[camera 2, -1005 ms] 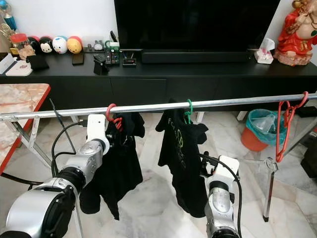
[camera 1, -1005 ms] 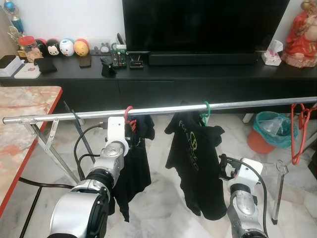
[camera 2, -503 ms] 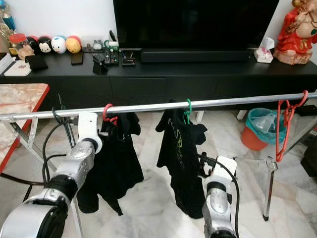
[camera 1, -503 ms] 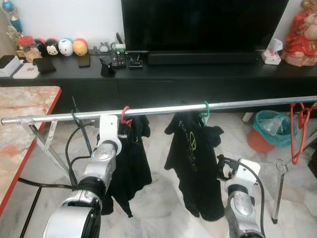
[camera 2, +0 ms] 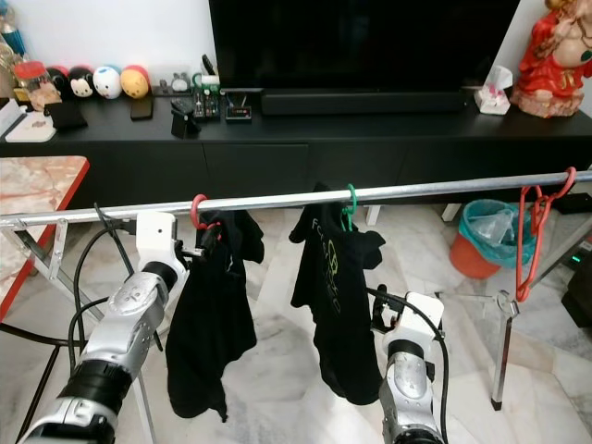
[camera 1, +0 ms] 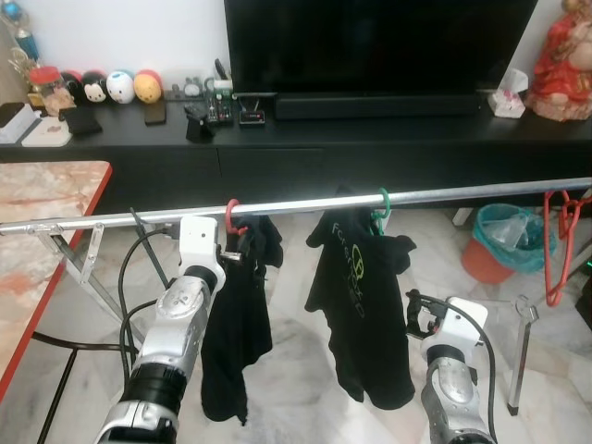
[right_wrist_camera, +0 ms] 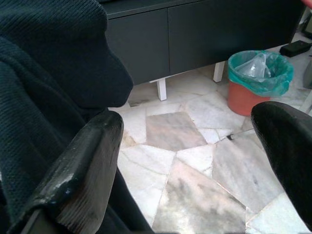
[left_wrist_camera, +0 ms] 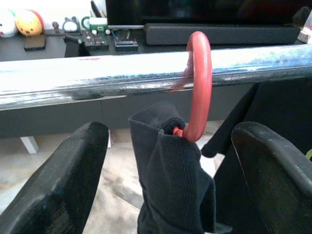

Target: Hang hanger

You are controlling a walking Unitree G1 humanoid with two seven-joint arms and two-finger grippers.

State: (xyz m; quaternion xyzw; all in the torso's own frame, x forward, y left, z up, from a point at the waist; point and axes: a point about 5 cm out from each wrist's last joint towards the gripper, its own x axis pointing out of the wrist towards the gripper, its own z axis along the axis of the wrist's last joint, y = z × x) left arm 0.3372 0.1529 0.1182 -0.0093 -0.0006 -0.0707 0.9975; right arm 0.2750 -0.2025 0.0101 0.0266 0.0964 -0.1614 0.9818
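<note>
Left hand (left_wrist_camera: 165, 161) open, red hanger (left_wrist_camera: 199, 87) hooked on rail (left_wrist_camera: 97, 73)

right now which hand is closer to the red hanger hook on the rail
Left. The left hand is open right in front of the red hanger hook, one finger to each side, just below the rail. The right hand hangs lower, beside the other black shirt.

A black TV cabinet (camera 1: 370, 148) runs along the wall. On it stand a television (camera 1: 379, 42), a soundbar (camera 1: 375, 106), round toy figures (camera 1: 106, 86) toward its left end and a red statue (camera 1: 562, 60) at its right end. An orange bin (camera 1: 502, 245) sits on the marble floor (camera 1: 296, 342) before it.
</note>
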